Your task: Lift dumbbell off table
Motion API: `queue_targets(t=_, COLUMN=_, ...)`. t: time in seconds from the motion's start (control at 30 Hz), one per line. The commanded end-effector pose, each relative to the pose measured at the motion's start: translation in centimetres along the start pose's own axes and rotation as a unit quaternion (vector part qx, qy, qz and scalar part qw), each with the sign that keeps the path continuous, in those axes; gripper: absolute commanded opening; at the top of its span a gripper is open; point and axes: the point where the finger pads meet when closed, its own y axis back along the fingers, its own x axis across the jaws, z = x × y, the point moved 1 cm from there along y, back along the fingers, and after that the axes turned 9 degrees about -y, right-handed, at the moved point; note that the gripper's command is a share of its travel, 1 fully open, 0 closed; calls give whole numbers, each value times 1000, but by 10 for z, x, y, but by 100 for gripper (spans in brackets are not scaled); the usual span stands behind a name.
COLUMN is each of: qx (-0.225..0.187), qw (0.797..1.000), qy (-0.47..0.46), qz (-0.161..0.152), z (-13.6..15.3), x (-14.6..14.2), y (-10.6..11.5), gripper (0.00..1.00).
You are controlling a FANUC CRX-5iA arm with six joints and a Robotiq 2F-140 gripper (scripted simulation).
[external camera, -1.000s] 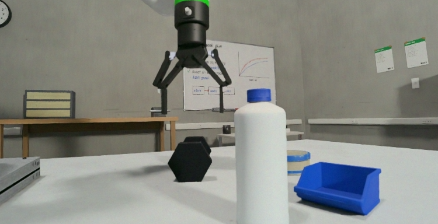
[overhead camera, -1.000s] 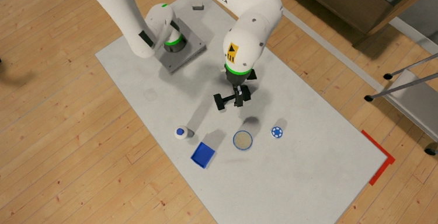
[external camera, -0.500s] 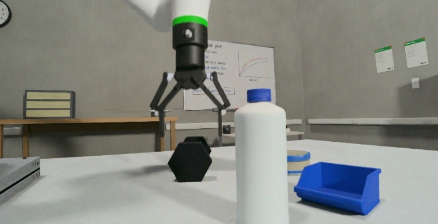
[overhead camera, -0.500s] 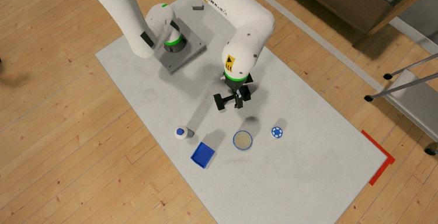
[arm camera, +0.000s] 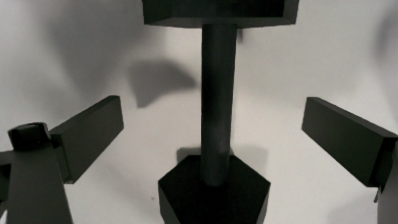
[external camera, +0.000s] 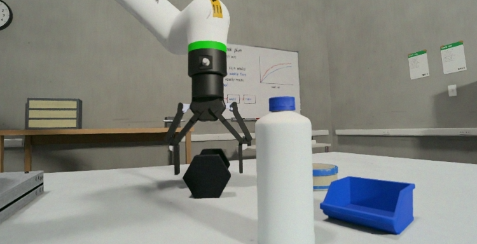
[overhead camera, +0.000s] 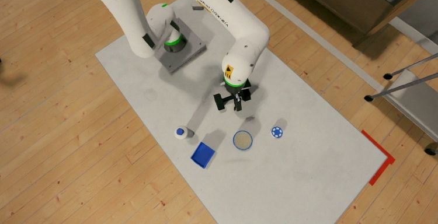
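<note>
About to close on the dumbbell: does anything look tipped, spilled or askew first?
Nothing stands out. The dumbbell lies flat, its bar centred between the open tool fingers. The bottle stands upright, and the blue bin and round tub sit level.

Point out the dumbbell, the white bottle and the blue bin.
dumbbell [arm camera: 218, 100]: wrist view, on the middle of its bar.
white bottle [external camera: 283, 175]: exterior view, on the front of its body.
blue bin [external camera: 363, 214]: exterior view, on its low front wall.
</note>
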Motion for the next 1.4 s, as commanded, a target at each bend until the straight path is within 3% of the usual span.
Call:
queue_targets(t=0.0, qx=0, qw=1000, qy=0, qz=1, z=0, x=0, y=1, gripper=100)
queue_targets(t=0.83, qx=1, qw=1000, qy=-1, qz=2, z=-1, x=3, y=1, gripper=100)
queue_targets(t=0.87, qx=1, qw=1000, qy=-1, qz=2, z=-1, x=3, y=1, gripper=10)
queue_targets(t=1.37, qx=1, qw=1000, qy=-1, qz=2, z=-1, x=3, y=1, gripper=10)
